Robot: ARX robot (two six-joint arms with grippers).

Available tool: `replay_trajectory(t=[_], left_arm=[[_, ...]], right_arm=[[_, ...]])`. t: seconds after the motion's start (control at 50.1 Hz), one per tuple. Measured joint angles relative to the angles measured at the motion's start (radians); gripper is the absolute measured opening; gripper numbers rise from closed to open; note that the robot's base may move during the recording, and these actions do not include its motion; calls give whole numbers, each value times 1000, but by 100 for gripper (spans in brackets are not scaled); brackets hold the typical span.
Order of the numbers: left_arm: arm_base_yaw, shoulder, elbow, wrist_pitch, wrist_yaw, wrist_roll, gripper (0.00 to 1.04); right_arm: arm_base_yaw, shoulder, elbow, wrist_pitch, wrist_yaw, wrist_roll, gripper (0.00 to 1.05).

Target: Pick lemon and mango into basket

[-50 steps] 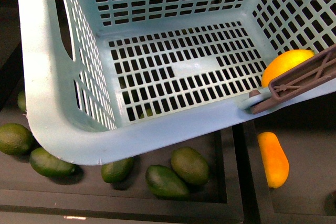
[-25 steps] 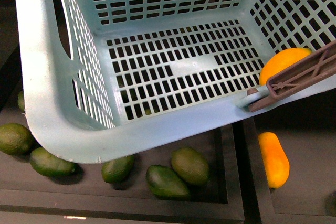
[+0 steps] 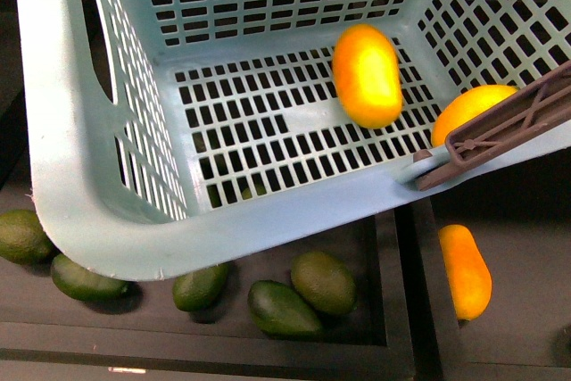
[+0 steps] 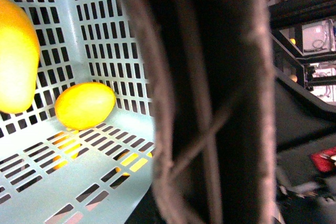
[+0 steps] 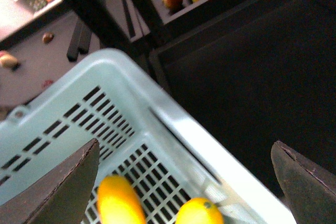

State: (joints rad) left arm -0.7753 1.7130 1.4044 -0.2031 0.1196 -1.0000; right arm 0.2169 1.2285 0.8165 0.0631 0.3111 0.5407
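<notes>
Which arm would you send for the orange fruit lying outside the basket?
Probably the right. Its pincer hangs open and empty over the basket, though the orange fruit lies on the left arm's side. The left wrist view is filled by the gripper's finger on the basket rim, so that arm seems busy.

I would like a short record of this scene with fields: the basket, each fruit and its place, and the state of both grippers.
basket: pale teal, slotted
mango: inside basket, blurred; unclear whether it rests on the floor
lemon: inside basket, in the corner by the left gripper
second orange fruit: outside basket, in a dark tray
green fruits: outside, below the basket's near rim
right gripper: open, empty, above basket
left gripper: clamped on the basket rim
</notes>
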Motion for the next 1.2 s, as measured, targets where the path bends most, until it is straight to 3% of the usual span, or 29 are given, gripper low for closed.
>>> replay_trajectory(t=[0.06, 0.12, 0.199, 0.299, 0.519, 0.718, 1.197], left_arm=[[0, 0, 0, 0, -4, 2, 5], [-2, 0, 0, 0, -2, 3, 5], [-3, 0, 0, 0, 7, 0, 5], [-2, 0, 0, 0, 6, -5, 5], [-3, 0, 0, 0, 6, 0, 5], [-3, 0, 0, 0, 6, 1, 5], [-3, 0, 0, 0, 1, 3, 5]], right_arm=[[-16, -24, -18, 42, -8, -12, 94], [-31, -48, -110, 262, -109, -151, 84], [-51, -90, -264, 499, -156, -372, 67], [-82, -166, -388, 571, -182, -483, 45], [-127, -295, -556, 598, -225, -525, 2], [-213, -425, -662, 578, -304, -534, 2], [-214, -639, -756, 457, -309, -534, 2]])
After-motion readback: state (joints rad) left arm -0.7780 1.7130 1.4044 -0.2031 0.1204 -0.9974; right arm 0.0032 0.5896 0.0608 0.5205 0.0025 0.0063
